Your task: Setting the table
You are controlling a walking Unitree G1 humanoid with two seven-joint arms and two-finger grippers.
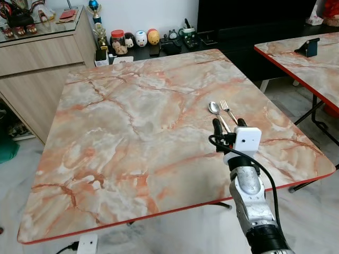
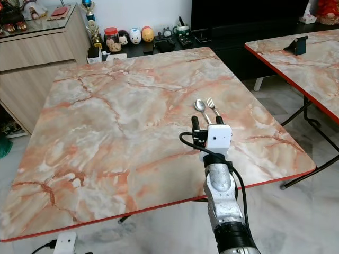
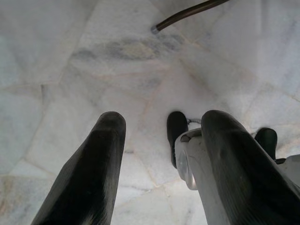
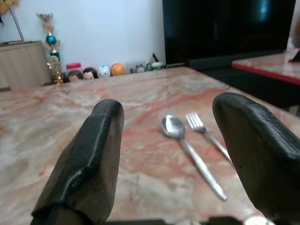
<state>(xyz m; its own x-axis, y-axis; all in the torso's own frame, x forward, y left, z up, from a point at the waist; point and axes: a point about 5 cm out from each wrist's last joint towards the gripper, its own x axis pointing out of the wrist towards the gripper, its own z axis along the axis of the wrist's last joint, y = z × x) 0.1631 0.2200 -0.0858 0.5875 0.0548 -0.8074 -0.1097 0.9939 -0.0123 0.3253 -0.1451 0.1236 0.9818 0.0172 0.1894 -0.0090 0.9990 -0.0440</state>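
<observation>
Two pieces, spoon (image 1: 214, 108) and fork (image 1: 228, 110), lie side by side right of centre frame on the marble table (image 1: 132, 137). My right gripper (image 1: 229, 126) hovers released just short of them; I'd keep both parallel. Left gripper (image 3: 159, 164) hangs spread, empty.

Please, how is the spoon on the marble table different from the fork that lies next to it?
The spoon ends in a rounded, smooth bowl, while the fork ends in separate thin tines. The spoon lies on the robot's left of the pair; the fork lies on its right, closer to the table's right edge. Both are shiny silver metal, lie flat and apart, heads pointing away from the robot, handles toward the open right gripper.
</observation>
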